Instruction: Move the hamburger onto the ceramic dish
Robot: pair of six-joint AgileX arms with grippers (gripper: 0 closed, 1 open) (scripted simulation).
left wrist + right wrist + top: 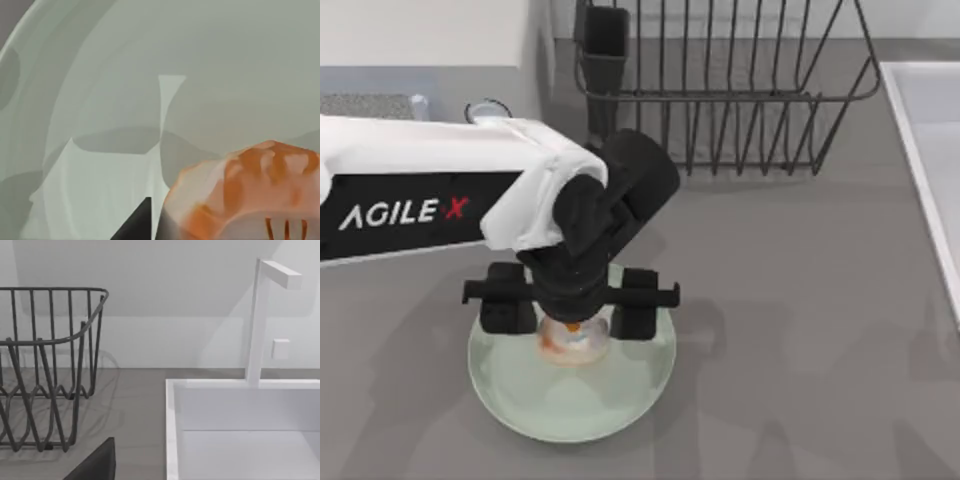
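left hand (570, 305): spread wide over the burger, lower left of top view, not gripping | burger (572, 342): resting on the plate (610, 405) | left wrist view: burger (245, 192) close-up on plate (100, 100) | right wrist view: wire rack (45, 365), white sink (240, 430) | right hand: cannot tell

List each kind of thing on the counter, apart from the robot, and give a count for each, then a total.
Hamburger: 1
Ceramic dish: 1
Wire rack: 1
Sink: 1
Total: 4
The left end effector is over the dish at the hamburger.
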